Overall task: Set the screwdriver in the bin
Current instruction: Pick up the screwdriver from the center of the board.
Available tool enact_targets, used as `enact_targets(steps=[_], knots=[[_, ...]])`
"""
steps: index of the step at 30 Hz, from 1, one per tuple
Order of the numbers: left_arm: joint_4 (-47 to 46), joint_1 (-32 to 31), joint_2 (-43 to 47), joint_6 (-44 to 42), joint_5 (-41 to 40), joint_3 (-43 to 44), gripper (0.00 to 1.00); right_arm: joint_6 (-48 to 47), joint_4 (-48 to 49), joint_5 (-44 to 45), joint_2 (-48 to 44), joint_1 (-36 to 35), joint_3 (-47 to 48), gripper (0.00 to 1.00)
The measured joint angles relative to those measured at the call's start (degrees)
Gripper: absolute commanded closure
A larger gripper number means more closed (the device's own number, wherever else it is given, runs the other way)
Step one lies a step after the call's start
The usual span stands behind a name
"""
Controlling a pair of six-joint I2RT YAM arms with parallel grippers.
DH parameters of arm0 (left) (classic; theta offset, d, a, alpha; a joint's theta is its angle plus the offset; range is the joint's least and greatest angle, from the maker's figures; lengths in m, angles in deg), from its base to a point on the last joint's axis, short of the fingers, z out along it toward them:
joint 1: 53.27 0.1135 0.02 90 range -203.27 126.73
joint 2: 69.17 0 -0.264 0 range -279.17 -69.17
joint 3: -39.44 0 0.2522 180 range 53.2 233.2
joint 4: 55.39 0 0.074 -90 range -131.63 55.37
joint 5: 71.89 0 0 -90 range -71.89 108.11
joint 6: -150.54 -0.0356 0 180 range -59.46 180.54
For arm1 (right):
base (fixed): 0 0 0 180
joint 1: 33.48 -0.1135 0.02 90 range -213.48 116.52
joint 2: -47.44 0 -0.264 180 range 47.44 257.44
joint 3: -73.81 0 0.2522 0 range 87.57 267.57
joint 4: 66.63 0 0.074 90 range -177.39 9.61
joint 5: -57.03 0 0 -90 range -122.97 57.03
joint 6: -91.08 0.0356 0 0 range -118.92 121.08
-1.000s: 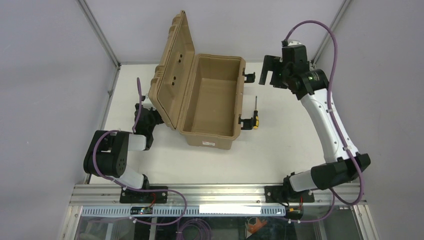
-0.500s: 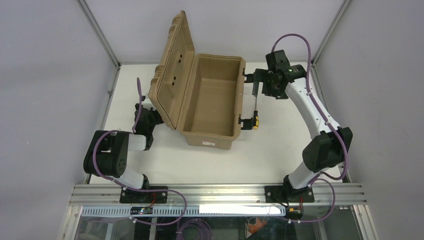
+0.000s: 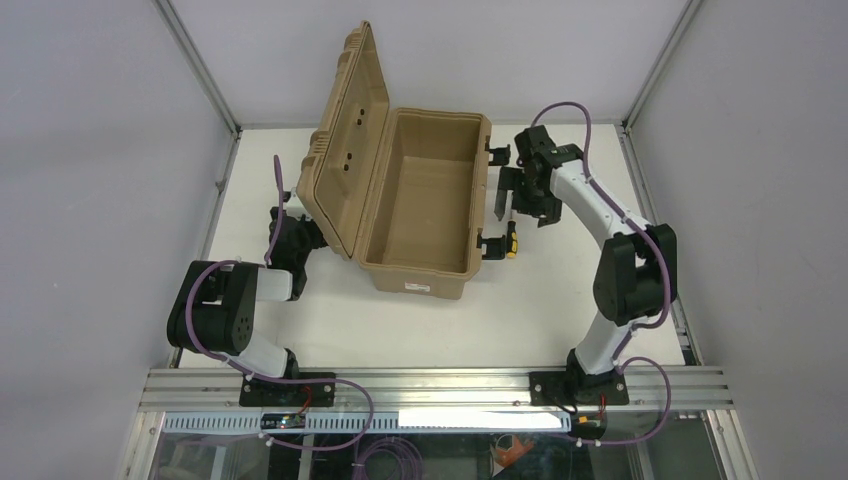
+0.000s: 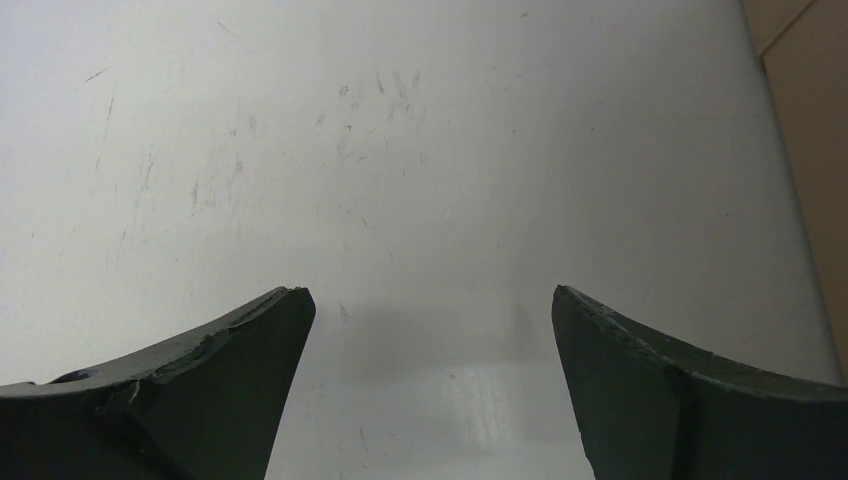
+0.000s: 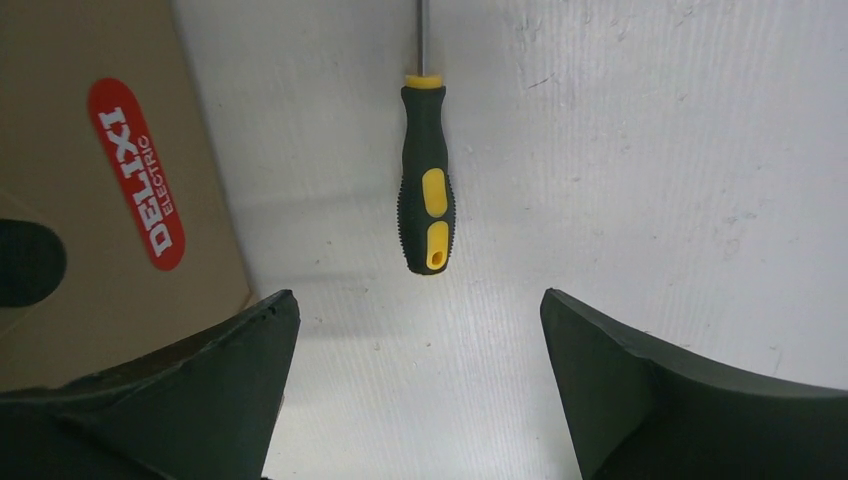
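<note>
The screwdriver point(image 3: 511, 241) lies on the white table just right of the bin point(image 3: 425, 262), a tan case with its lid standing open to the left. Only its yellow-and-black handle shows from above. My right gripper point(image 3: 518, 205) hangs open over it and hides the shaft. In the right wrist view the screwdriver point(image 5: 425, 205) lies lengthwise ahead of the open right gripper point(image 5: 420, 310), butt end nearest, untouched. The bin point(image 5: 90, 260) wall with a red label sits at the left. My left gripper point(image 4: 430, 300) is open over bare table.
Black latches point(image 3: 492, 244) stick out of the bin's right side close to the screwdriver handle. The left arm point(image 3: 215, 315) sits folded beside the open lid point(image 3: 345, 150), and a tan edge of the bin point(image 4: 815, 150) shows in the left wrist view.
The right arm has swung in from the far right and come down over the screwdriver. The screwdriver, the bin and the left arm have not moved.
</note>
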Motion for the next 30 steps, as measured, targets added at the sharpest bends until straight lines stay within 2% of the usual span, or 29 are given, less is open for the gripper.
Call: enact_targets(steps=[9, 18, 27, 30], knots=[[0.0, 0.0, 0.0, 0.0, 0.0, 0.0, 0.01, 2.2, 3.8, -1.9, 2.0, 0.0, -5.7, 0.12], [0.0, 0.0, 0.0, 0.0, 0.0, 0.0, 0.01, 2.6, 6.3, -1.9, 5.3, 0.0, -7.5, 0.18], [0.0, 0.0, 0.0, 0.0, 0.0, 0.0, 0.01, 2.8, 8.0, -1.8, 8.3, 0.0, -7.6, 0.27], [0.0, 0.0, 0.0, 0.0, 0.0, 0.0, 0.01, 2.8, 8.3, -1.7, 9.0, 0.0, -7.7, 0.33]])
